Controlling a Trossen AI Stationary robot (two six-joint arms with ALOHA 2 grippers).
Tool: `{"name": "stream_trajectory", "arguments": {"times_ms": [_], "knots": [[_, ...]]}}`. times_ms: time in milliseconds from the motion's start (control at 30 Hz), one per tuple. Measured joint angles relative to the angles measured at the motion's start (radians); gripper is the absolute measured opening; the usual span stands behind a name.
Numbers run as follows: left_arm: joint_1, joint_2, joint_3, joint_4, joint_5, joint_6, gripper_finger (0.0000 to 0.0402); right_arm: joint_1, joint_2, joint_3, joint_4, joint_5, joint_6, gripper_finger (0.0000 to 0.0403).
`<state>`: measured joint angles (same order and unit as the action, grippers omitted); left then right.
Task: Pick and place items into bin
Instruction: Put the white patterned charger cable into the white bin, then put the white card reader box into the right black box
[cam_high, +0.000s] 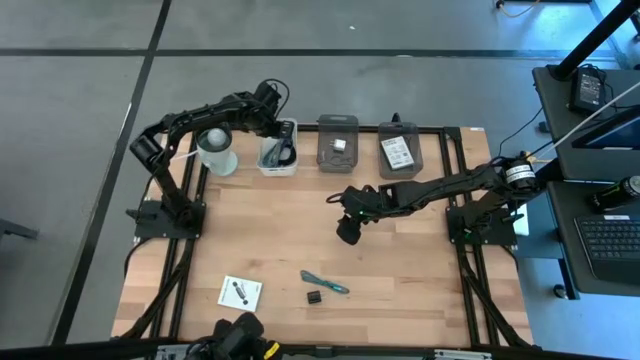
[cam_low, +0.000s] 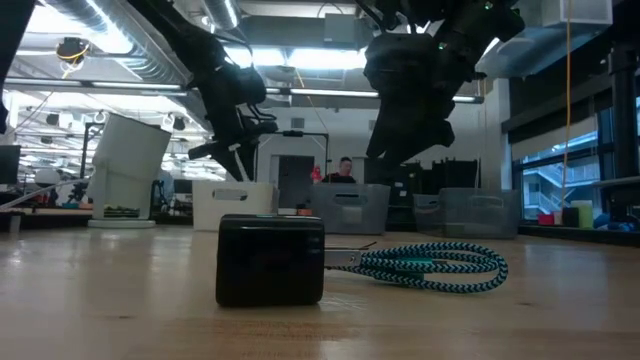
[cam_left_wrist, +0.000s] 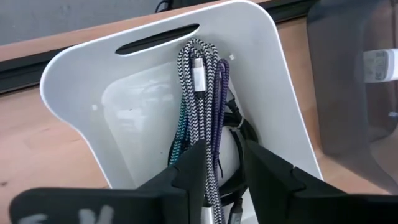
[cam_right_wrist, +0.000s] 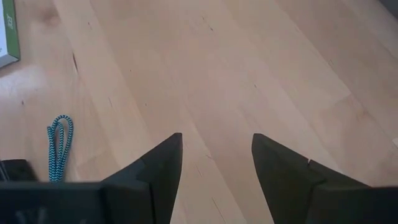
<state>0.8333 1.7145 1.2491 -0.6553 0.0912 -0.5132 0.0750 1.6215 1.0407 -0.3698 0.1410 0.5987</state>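
Observation:
The white bin (cam_high: 277, 158) stands at the table's far edge, and my left gripper (cam_left_wrist: 221, 152) reaches down into it, open. Inside lie a black-and-white braided cable (cam_left_wrist: 200, 68), a purple cable (cam_left_wrist: 222, 93), a teal cable (cam_left_wrist: 177, 134) and a black one (cam_left_wrist: 245, 130). The braided cable runs between the left fingers. My right gripper (cam_right_wrist: 217, 146) hangs open over bare wood at the table's middle. A teal braided cable (cam_high: 325, 283), a small black block (cam_high: 314, 297) and a white card (cam_high: 240, 291) lie flat near the front edge. My left gripper points down into the bin with its fingers on either side of the braided cable's lower stretch (cam_left_wrist: 208, 180). That cable lies against the bin's inner wall. Whether a finger touches it, I cannot tell.
A white cup-like container (cam_high: 217, 150) stands left of the bin. Two clear boxes (cam_high: 338, 143) (cam_high: 398, 150) stand to the bin's right along the far edge. Bare wood spreads around the right gripper. A person shows far off in the room in the low view.

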Motion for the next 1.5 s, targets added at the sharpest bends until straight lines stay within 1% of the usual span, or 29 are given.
{"name": "stream_trajectory", "arguments": {"times_ms": [233,400,500,667,800,867,933,1033,1100,1200,1300,1367,1433,1500], "knots": [[0.000,-0.017,0.000,-0.005,-0.001,-0.004,0.0104,0.000,0.000,0.000,-0.001,0.000,0.000,0.0196],[-0.015,-0.094,0.000,0.000,-0.023,0.036,0.0104,0.000,0.000,0.000,-0.001,0.000,-0.002,0.0196],[-0.052,-0.167,0.000,0.000,-0.044,0.055,0.0102,0.000,0.000,0.000,0.003,0.000,-0.001,0.0196],[-0.178,-0.282,0.000,-0.008,-0.127,0.099,0.0082,0.000,0.000,0.000,0.012,-0.001,-0.004,0.0196],[-0.321,-0.337,0.000,-0.065,-0.198,0.128,0.0041,0.000,0.000,0.000,0.016,-0.001,-0.005,0.0196],[-0.403,-0.352,0.000,-0.108,-0.206,0.143,0.0014,0.000,0.000,0.000,0.016,-0.001,-0.004,0.0196],[-0.486,-0.359,0.000,-0.148,-0.205,0.132,0.0005,0.000,0.000,0.000,0.015,-0.001,-0.006,0.0196],[-0.619,-0.360,0.000,-0.214,-0.232,0.057,0.0002,0.000,0.000,0.000,0.016,-0.002,-0.039,0.0196],[-0.709,-0.360,0.000,-0.273,-0.287,-0.025,0.0001,0.000,0.000,0.000,0.027,-0.003,-0.063,0.0196],[-0.838,-0.360,0.000,-0.381,-0.362,-0.205,0.0002,0.000,0.000,0.000,0.067,-0.002,-0.092,0.0196],[-0.964,-0.360,0.000,-0.490,-0.377,-0.406,0.0001,0.000,0.000,0.000,0.118,-0.003,-0.118,0.0196],[-1.047,-0.360,0.000,-0.573,-0.346,-0.543,0.0002,0.000,0.000,0.000,0.153,-0.009,-0.136,0.0196],[-1.113,-0.352,0.000,-0.647,-0.272,-0.671,0.0002,0.000,0.000,0.000,0.187,-0.048,-0.155,0.0196],[-1.172,-0.341,0.000,-0.684,-0.188,-0.772,0.0001,-0.003,0.008,0.000,0.231,-0.088,-0.186,0.0196]]}}
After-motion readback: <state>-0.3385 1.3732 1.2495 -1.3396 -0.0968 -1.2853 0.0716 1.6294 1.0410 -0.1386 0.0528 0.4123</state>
